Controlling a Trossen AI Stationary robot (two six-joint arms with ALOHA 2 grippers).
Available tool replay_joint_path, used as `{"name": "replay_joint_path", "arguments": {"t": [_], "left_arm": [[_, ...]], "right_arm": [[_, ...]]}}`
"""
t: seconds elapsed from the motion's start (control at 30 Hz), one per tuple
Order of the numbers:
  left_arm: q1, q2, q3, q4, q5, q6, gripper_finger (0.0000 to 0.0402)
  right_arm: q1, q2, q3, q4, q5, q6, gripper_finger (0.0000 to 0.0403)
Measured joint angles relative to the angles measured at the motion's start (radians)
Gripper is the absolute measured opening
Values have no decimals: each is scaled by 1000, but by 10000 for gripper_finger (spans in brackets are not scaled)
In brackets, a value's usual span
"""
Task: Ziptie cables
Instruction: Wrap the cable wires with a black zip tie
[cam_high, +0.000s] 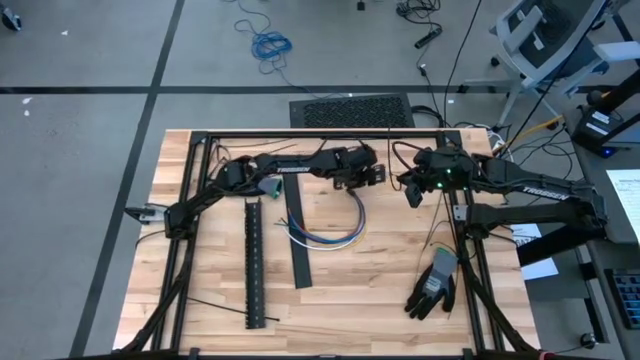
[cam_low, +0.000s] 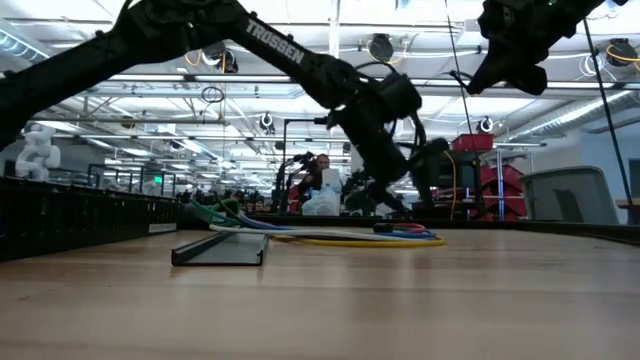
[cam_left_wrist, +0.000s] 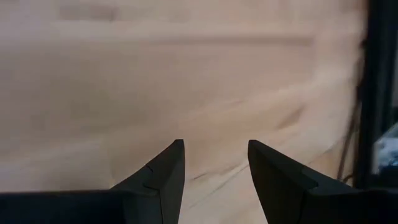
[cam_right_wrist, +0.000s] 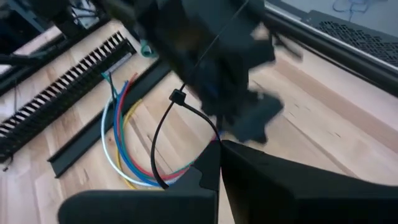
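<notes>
The cables lie mid-worktop in a U-shaped loop, blue, white, yellow w/ some red, one end up by the left gripper, the other end near a long black channel strip lying flat beside them. In the right wrist view the same bundle curves under a black zip tie that is already formed into a loop, its small head at the top, its tail sticking up, one side of the loop running down into the right gripper.

Right gripper's fingers are pressed together, pinching the zip tie's loop. It hangs above the worktop, just right of the cables' upper end. Left gripper sits close beside it, fingers spread abt halfway w/ nothing visible between them; only bare wood shows past them.

Step in hand, as I read it: tie is looped but I can't tell whether it actually goes round the wires or just hangs over them. Looks like mid-task, cinching not done, since the loop is wide.

Next move prob needs the left gripper to steady the bundle or the tie's head while the right pulls the tail to tighten. Needs care so the loop doesn't slip off the wires.

Further out: a toothed black cable comb left of the channel, a spare zip tie near the front edge, a grey-black glove to the right.
</notes>
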Motion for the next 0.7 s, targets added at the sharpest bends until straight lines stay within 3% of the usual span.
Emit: {"name": "replay_joint_path", "arguments": {"t": [0.13,0.3,0.7], "left_arm": [[-35,21,1,-25,74,-42,171],[-105,14,3,-85,135,79,171],[-280,-12,5,-483,248,316,171]], "right_arm": [[0,-3,0,33,0,4,0],[0,-4,0,61,4,-16,0],[-2,-5,1,72,7,-30,0]]}}
